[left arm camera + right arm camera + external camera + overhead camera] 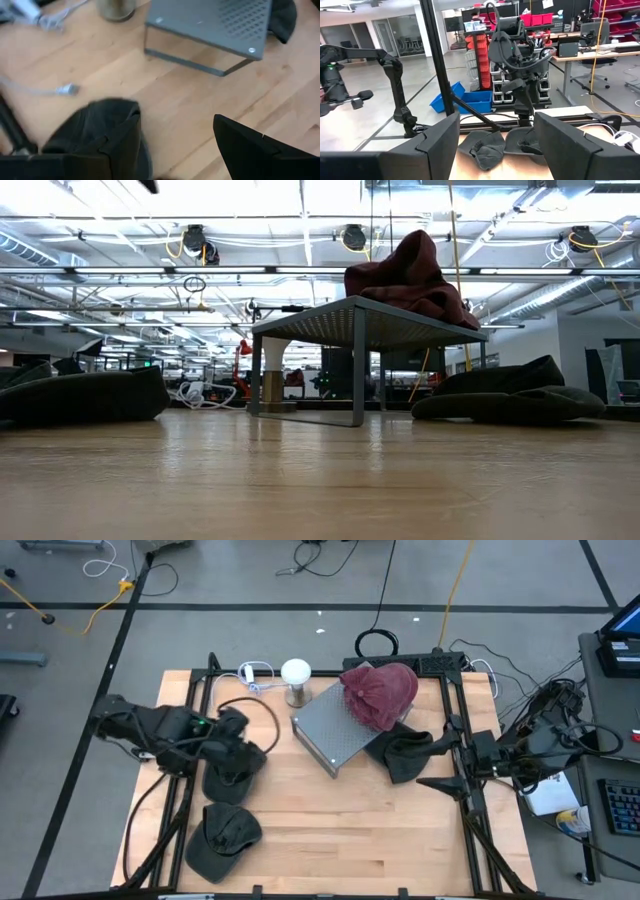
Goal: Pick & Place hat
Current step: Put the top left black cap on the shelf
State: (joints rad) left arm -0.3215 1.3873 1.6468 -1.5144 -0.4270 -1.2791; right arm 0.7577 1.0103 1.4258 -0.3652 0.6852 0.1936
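We see the dark cap (232,772) lying on the table (350,830) under the left gripper (238,750), whose fingers are partly open, presumably ready to close on it. A maroon baseball cap already sits on the grey metal riser (330,730), likely the drop spot. The right gripper (496,145) waits, fingers apart, at the table's right edge.

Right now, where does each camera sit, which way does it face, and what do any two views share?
High: overhead, looking straight down at the table; both arms show.
Low: at tabletop height, level across; grey stand with maroon hat, no arm.
Left wrist: looks down past its own fingers at a dark cap and the stand.
Right wrist: faces across the table toward the left arm; own fingers below.
Shared: the high, low and left wrist views show the stand.
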